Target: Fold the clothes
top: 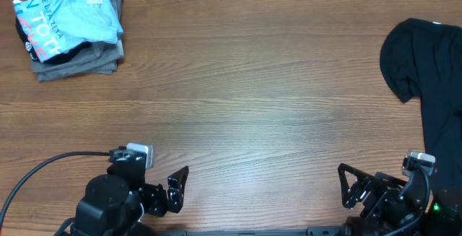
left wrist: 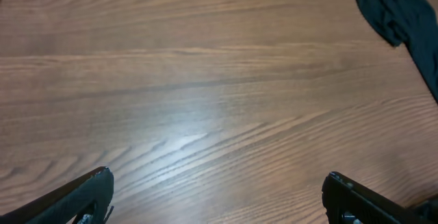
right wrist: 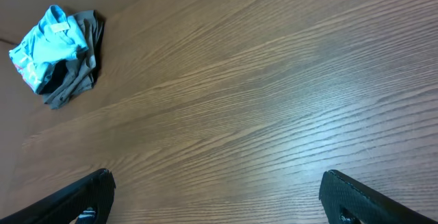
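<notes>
A light-blue T-shirt point(top: 68, 14) with white and red lettering lies crumpled on a pile of grey clothes point(top: 79, 57) at the far left corner; it also shows in the right wrist view point(right wrist: 49, 44). A large black T-shirt point(top: 433, 70) lies spread at the right edge and shows in the left wrist view point(left wrist: 397, 15). My left gripper point(top: 178, 189) is open and empty at the near left. My right gripper point(top: 348, 187) is open and empty at the near right, beside the black shirt. Both wrist views show jaws wide apart over bare wood point(left wrist: 217, 183) point(right wrist: 217, 183).
The wooden table point(top: 245, 99) stretches between the two clothes piles. A black cable point(top: 43, 167) runs from the left arm's wrist camera to the near left edge.
</notes>
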Tool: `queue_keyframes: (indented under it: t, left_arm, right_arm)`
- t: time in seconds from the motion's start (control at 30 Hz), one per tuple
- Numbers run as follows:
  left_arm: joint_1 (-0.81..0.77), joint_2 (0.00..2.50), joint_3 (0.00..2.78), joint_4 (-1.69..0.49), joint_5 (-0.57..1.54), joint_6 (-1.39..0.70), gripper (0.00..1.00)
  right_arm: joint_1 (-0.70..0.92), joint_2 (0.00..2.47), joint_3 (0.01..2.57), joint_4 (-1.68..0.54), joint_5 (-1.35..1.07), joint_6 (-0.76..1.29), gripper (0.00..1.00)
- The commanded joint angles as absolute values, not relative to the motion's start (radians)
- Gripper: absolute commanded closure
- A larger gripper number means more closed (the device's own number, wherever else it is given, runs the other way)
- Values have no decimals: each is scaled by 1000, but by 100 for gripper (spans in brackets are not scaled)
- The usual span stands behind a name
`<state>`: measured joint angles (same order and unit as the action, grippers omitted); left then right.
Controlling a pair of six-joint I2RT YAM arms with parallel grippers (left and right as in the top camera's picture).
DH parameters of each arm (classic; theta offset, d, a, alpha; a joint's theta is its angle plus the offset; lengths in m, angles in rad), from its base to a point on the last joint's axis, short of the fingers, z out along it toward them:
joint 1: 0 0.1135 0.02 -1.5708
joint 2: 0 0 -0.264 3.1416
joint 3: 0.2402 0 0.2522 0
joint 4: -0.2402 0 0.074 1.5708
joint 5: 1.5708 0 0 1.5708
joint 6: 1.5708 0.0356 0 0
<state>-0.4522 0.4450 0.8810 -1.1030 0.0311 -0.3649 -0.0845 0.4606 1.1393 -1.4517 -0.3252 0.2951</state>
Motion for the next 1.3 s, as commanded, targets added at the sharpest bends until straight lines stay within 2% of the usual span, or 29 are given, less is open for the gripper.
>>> queue_keyframes:
  t: [0.0,0.2,0.37,0.77,0.9,1.27]
  left_arm:
    - [-459,437,875,-1113,18,-374,0]
    - [-459,437,875,-1129,18,-374,0]
    - [-459,437,875,-1129,18,-374,0]
    - [-459,437,875,-1129,18,-374,0]
    - [-459,437,875,-1129,18,-374,0]
    - [-459,437,875,-1129,18,-374,0]
  right_arm:
    - [-86,451,1138,-1454,-315,300,0]
    - [-86,427,1117,-1390,-281,292,0]
    - [-85,368,975,-1119,-285,292,0]
    - [4,161,374,-394,-289,238,0]
    - [20,89,218,-232,-288,192,0]
    - [20,2,7,16,-229,182,0]
